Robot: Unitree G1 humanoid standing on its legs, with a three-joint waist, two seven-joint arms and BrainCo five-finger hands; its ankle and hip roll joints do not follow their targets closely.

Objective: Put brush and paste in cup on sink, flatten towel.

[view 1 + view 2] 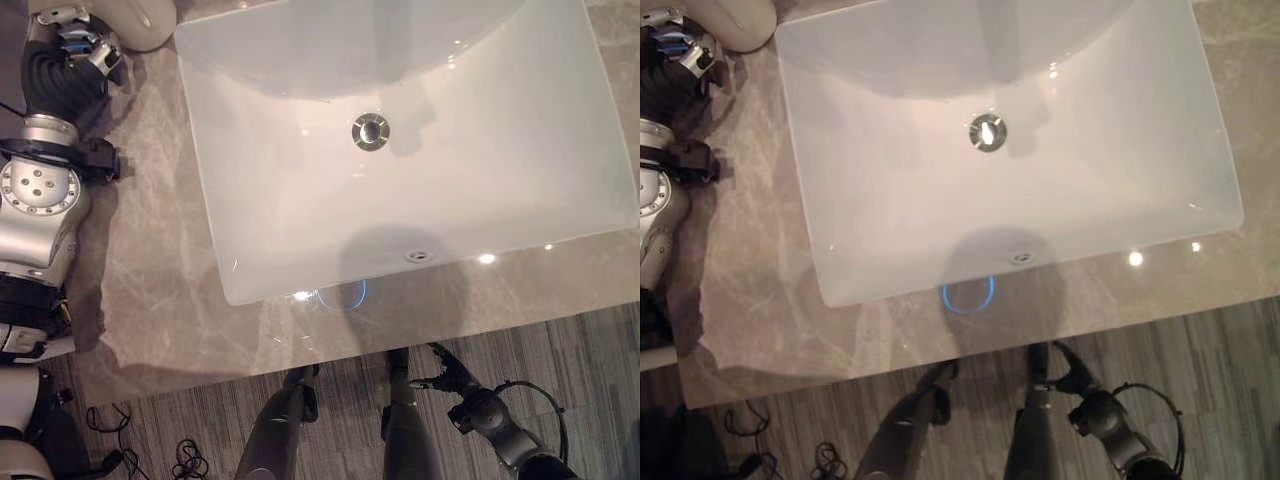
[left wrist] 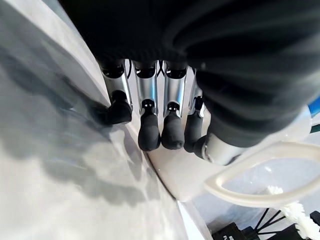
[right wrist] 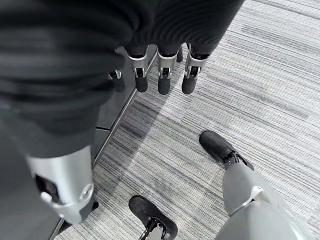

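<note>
So the whole thing right now comes down to the cup and the left hand. The cup sits on the surface just off the sink's far-left corner, and the left hand is right up against it, on the side of the cup away from the sink. The right hand is well apart from all that, hanging below the sink's near edge over the floor. My read is that anything involving the cup is the left arm's job.

Left hand state: in the wrist view its fingers run pretty much straight in a row, dark tips touching the cup's white wall, not wrapped round it. It looks like it's holding the cup more than just resting against it, though the thumb side is hard to read. The right hand's fingers are loose and straight, pointing down, holding nothing.

The cup itself is plain, glossy white and rounded. Its handle is a thin pale loop that sticks out sideways past the fingertips, on the thumb side of the hand. I can't tell from these views whether its mouth faces straight up.

As for the brush and paste, I honestly can't tell where they are. There's something white and tufty past the handle, but it's too cropped to call. The sink basin has nothing in it but its drain.
</note>
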